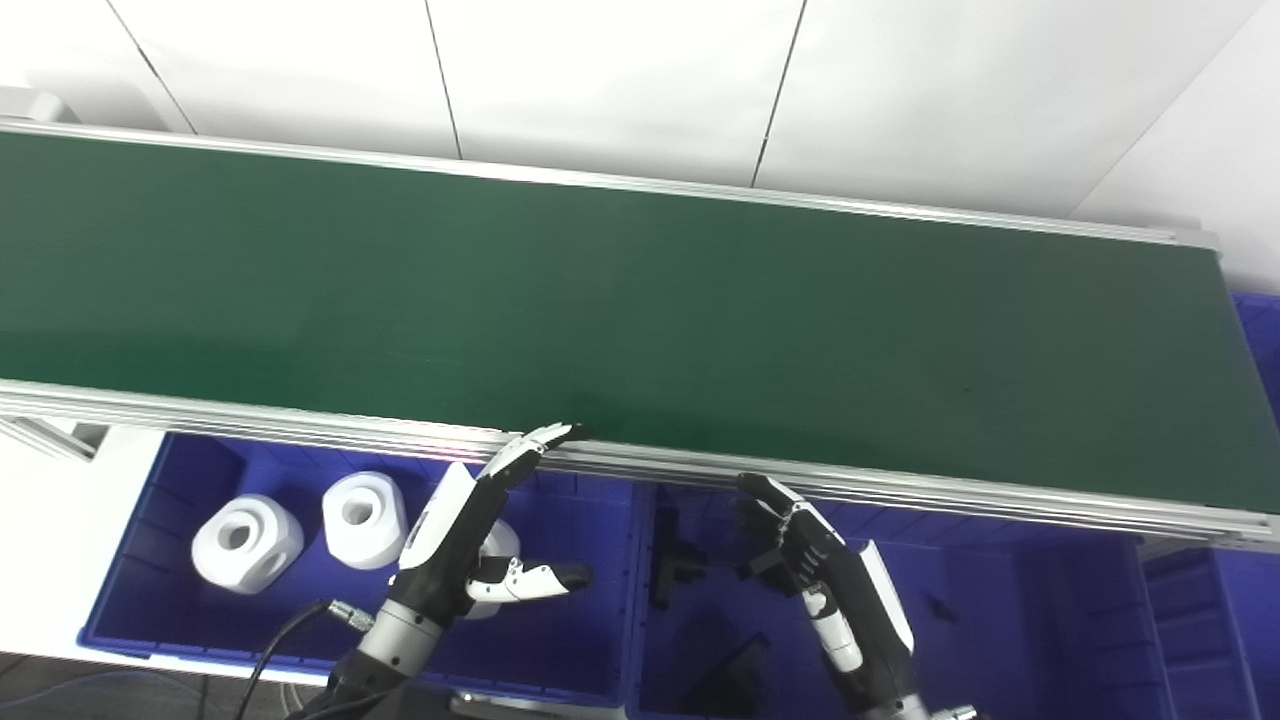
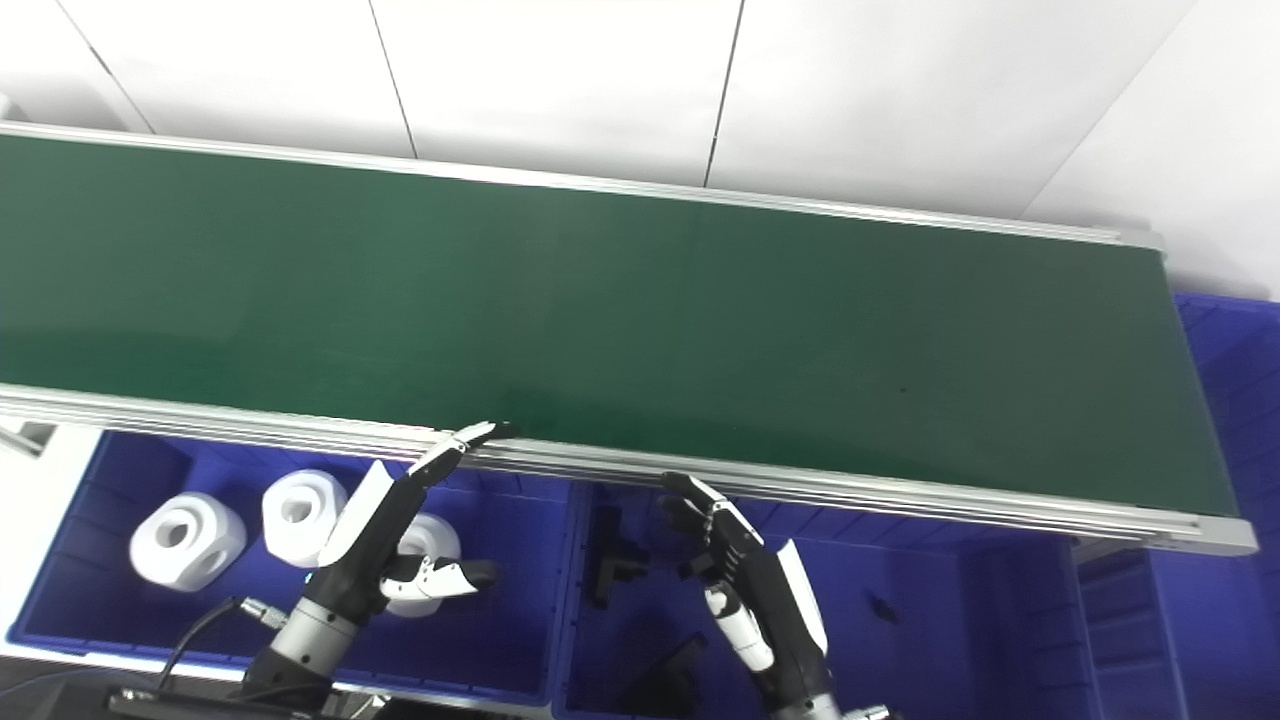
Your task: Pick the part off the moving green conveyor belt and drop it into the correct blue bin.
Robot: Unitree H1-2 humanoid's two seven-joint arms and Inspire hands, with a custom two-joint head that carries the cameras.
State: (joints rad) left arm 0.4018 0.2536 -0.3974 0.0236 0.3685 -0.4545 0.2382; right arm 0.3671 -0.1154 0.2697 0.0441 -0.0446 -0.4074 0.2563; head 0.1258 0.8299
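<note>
The green conveyor belt (image 1: pixel 620 310) runs across the view with no part on it. My left hand (image 1: pixel 470 525) is open and empty, over the left blue bin (image 1: pixel 180 610), fingertips reaching the belt's near rail. My right hand (image 1: pixel 820 565) is open and empty over the middle blue bin (image 1: pixel 1000 620). The left bin holds three white ring-shaped parts (image 1: pixel 247 541), one partly hidden behind my left hand. The middle bin holds several black parts (image 1: pixel 672 560).
The belt's aluminium near rail (image 1: pixel 900 490) runs just above both bins. Another blue bin (image 1: pixel 1262 330) sits past the belt's right end. White wall panels stand behind the belt. A cable (image 1: pixel 290 625) hangs by my left forearm.
</note>
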